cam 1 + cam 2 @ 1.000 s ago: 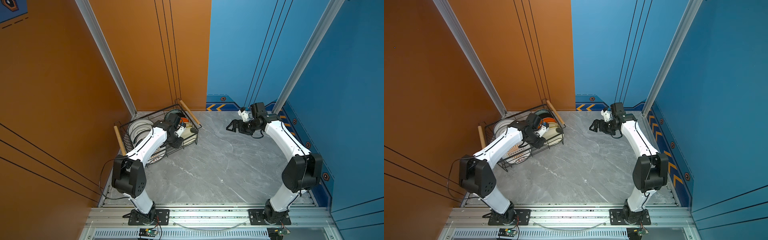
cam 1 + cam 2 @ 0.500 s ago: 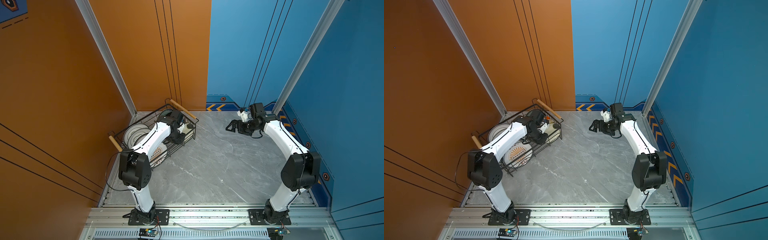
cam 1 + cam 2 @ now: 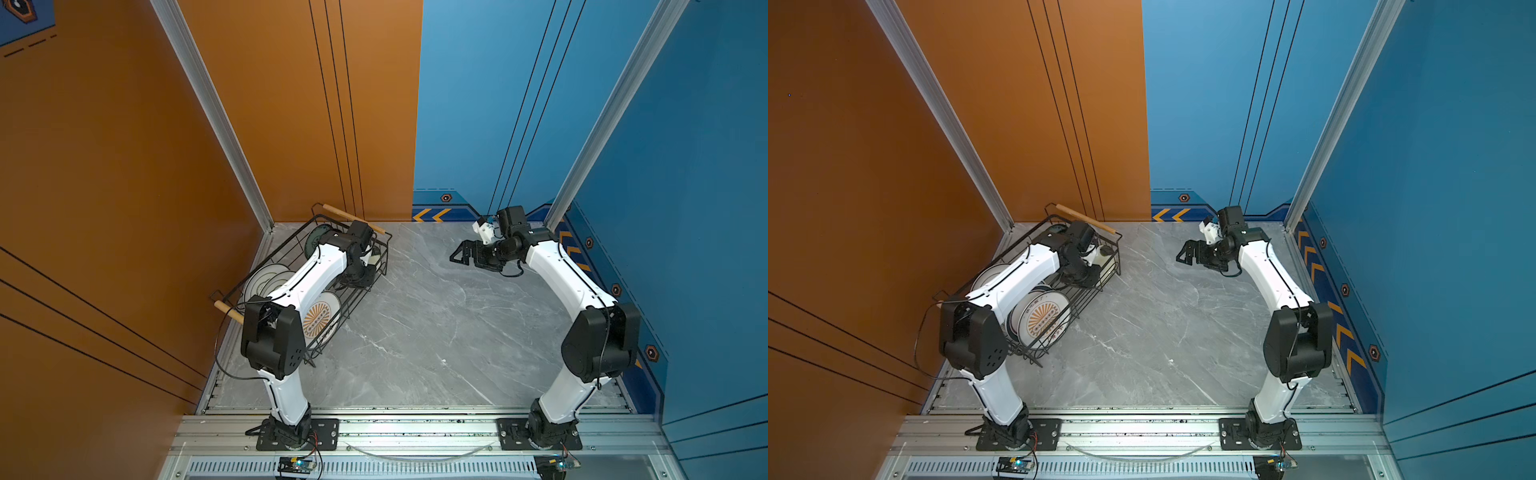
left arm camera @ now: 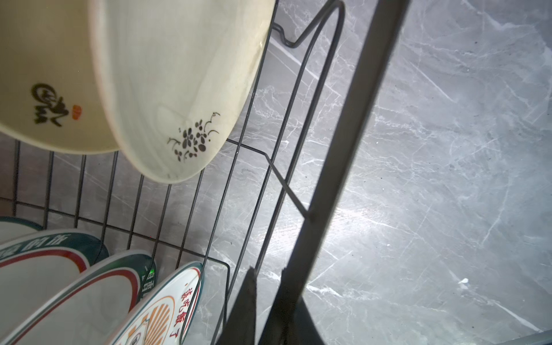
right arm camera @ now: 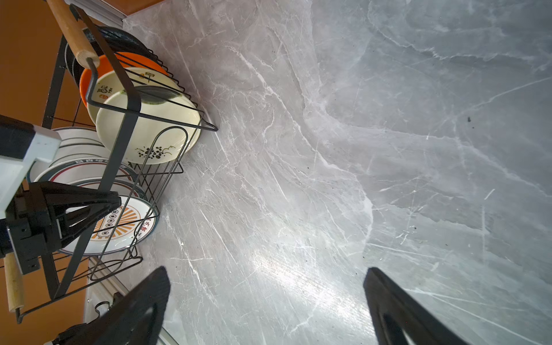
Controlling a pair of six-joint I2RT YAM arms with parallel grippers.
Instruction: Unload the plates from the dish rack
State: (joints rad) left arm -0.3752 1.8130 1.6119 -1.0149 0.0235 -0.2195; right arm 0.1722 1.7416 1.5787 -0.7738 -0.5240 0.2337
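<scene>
Clamping the far-left rack (image 4: pixel 346 134) rim with left gripper (image 4: pixel 268 279), holding right gripper (image 5: pixel 265 273) agape, risking spilling plates (image 5: pixel 155 134) by tilting it.

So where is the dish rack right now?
In both top views the dish rack sits in the table's far-left corner by the orange wall, beneath the left arm; the left claw clamps its rim bar.
</scene>
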